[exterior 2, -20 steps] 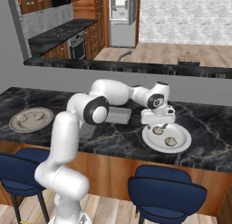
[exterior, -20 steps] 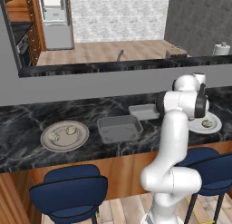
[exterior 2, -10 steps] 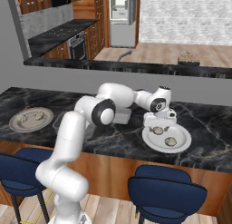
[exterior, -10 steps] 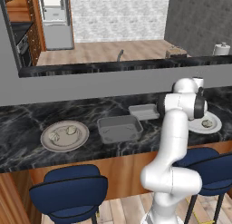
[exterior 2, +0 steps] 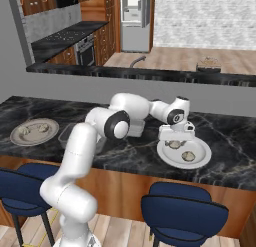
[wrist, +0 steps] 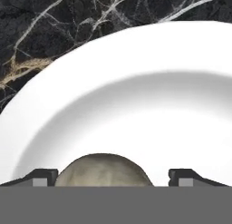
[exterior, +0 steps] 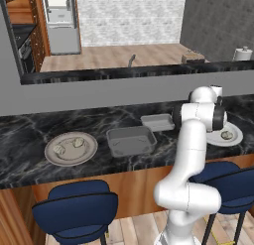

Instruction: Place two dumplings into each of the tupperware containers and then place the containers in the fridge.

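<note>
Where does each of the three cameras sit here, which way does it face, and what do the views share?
Left base view: behind the arm's left, facing the counter; the arm rises at lower right.
Right base view: behind its right, facing the same counter; the arm reaches to the white plate.
Hand view: on the hand, looking down at that plate; the open gripper straddles a dumpling.
All three share the white plate.
</note>
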You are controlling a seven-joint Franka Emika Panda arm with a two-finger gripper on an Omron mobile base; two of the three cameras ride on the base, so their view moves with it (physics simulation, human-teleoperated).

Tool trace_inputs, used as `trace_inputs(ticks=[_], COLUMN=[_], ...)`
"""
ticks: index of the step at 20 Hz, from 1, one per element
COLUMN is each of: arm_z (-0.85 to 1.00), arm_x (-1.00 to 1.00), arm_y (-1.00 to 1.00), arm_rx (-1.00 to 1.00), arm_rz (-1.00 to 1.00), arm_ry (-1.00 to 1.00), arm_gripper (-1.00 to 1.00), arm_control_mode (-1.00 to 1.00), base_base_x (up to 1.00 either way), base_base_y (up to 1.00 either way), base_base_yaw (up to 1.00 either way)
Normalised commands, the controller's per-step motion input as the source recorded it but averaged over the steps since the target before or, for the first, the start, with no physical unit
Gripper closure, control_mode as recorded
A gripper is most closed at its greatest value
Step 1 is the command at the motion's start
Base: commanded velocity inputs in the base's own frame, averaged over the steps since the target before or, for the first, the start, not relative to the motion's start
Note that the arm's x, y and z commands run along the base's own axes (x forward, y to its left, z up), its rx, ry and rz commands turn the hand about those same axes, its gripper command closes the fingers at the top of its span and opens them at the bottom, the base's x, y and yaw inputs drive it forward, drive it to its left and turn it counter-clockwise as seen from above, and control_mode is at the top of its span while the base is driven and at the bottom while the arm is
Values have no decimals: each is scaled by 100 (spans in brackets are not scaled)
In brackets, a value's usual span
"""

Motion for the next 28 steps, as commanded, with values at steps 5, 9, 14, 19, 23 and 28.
trace_inputs(ticks=[5,9,14,19,23,28], arm_z=[-10,56,96,60,17,0], arm_x=[-22,-18,-3,-3,0,2], arm_y=[-1,12,54,91,100,88], arm_rx=[5,13,5,0,-6,-13], arm_rz=[-7,-17,-22,-31,-33,-29], arm_ry=[-1,-16,-16,-15,-2,4], arm_gripper=[100,100,100,100,100,100], arm_control_mode=[-100,-100,-100,-100,-100,-100], base_base_x=[0,0,0,0,0,0], base_base_y=[0,0,0,0,0,0], base_base_yaw=[0,0,0,0,0,0])
